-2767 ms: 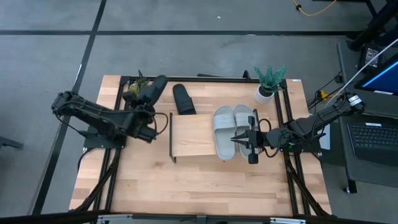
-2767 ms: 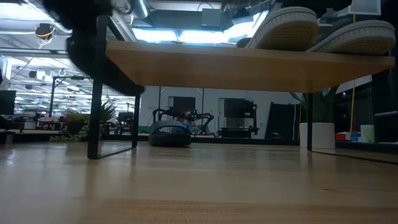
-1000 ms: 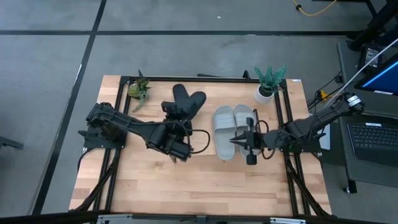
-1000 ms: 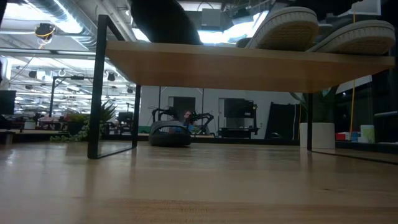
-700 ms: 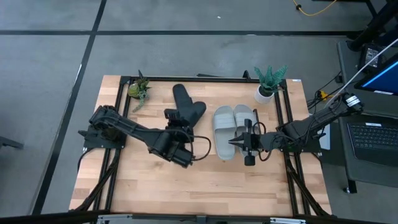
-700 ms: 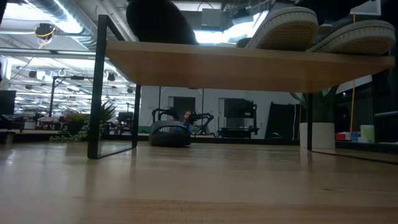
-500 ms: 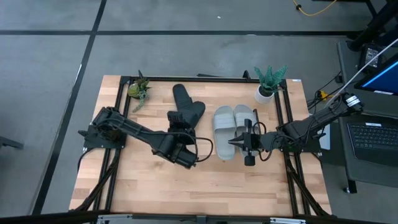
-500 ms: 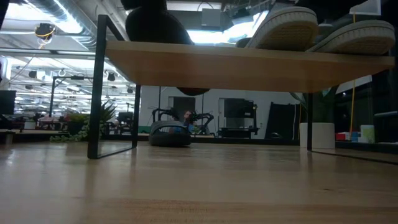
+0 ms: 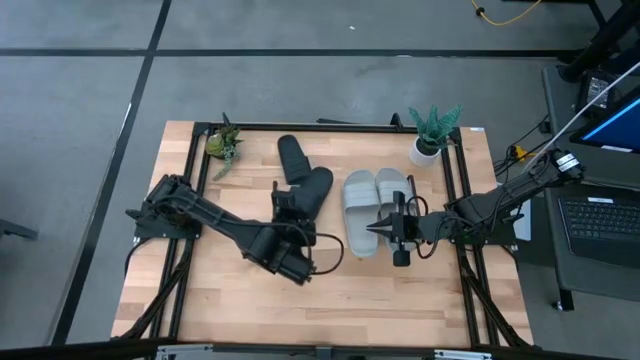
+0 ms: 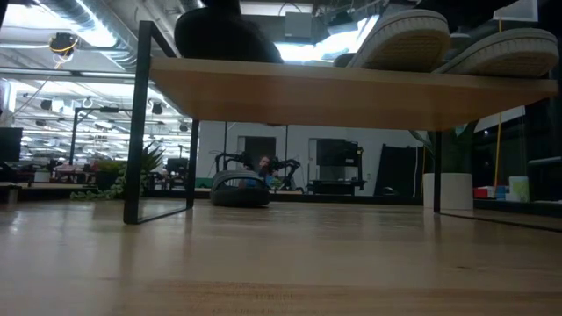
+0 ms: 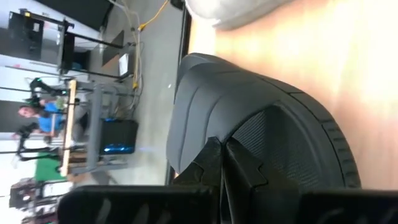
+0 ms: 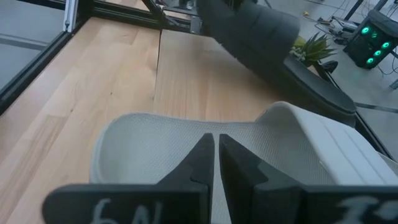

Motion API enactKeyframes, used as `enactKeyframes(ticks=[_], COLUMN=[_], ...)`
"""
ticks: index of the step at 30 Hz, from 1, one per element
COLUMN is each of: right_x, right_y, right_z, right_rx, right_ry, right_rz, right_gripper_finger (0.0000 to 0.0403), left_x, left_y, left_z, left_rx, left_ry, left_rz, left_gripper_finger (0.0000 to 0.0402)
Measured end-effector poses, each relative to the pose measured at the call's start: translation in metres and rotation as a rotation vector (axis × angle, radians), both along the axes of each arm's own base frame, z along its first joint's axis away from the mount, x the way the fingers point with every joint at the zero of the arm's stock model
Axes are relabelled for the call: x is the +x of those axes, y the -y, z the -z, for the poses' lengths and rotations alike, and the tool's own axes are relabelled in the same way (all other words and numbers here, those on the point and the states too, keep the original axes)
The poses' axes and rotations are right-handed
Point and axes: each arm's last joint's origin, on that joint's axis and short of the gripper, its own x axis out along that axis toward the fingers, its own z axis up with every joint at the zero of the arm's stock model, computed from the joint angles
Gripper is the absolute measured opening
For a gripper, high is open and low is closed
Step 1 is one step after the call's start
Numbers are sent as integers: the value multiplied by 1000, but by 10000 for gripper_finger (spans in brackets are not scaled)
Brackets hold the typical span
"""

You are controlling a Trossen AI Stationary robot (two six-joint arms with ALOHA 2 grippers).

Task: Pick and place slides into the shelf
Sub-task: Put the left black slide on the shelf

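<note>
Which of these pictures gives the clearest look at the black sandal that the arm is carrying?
The high view: most of the carried black slide shows, held by the left gripper over the shelf. The left wrist view shows only its strap and footbed close up, the low view a dark lump above the board, the right wrist view part of it.

A small green plant in a white pot [image 9: 432,135] stands at the far right corner of the wooden tabletop [image 9: 250,300]. A smaller leafy green sprig [image 9: 222,143] lies at the far left corner, and an open dark laptop [image 9: 600,225] sits off the table's right side.
</note>
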Motion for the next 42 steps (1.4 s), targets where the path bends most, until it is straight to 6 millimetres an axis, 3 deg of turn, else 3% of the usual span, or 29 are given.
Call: enactKeyframes(ticks=[10,31,42], right_x=[0,0,0], right_y=[0,0,0], right_z=[0,0,0], right_rx=[3,9,33], right_ry=[0,-2,-1], right_rz=[1,-6,3], right_gripper_finger=[28,28,28], left_x=[8,21,30], left_y=[10,2,7], left_z=[0,0,-2], left_rx=[-118,-200,-257], left_ry=[87,134,128], left_rz=[19,26,126], left_gripper_finger=[5,121,132])
